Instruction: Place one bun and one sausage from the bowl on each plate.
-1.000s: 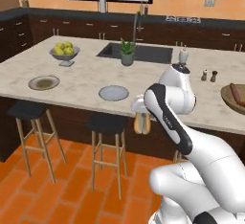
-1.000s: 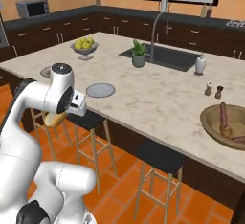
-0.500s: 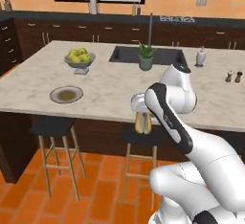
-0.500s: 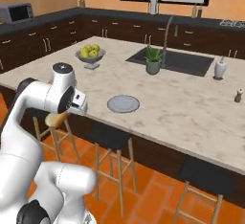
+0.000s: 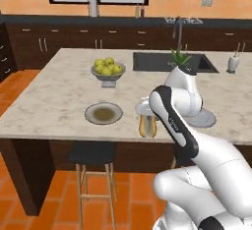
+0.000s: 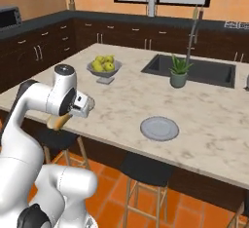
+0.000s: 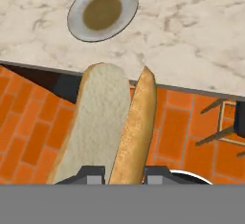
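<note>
My gripper is shut on a split bun, held off the counter's near edge above the orange floor. In the hand view the bun runs up from between the fingertips of the gripper, pale cut face to the left and brown crust to the right. A small grey plate with a brownish centre lies on the counter just beyond the bun; it is the plate left of my hand. The second grey plate lies bare to the right, half hidden behind my arm. The big bowl and the sausages are out of view.
A grey footed bowl of yellow-green fruit stands behind the left plate. The sink and a potted plant are further back. Stools stand under the counter's front edge.
The whole scene has slid to the right as the base drove left along the counter. The left plate is now close to my hand. The bun stays in the shut gripper.
</note>
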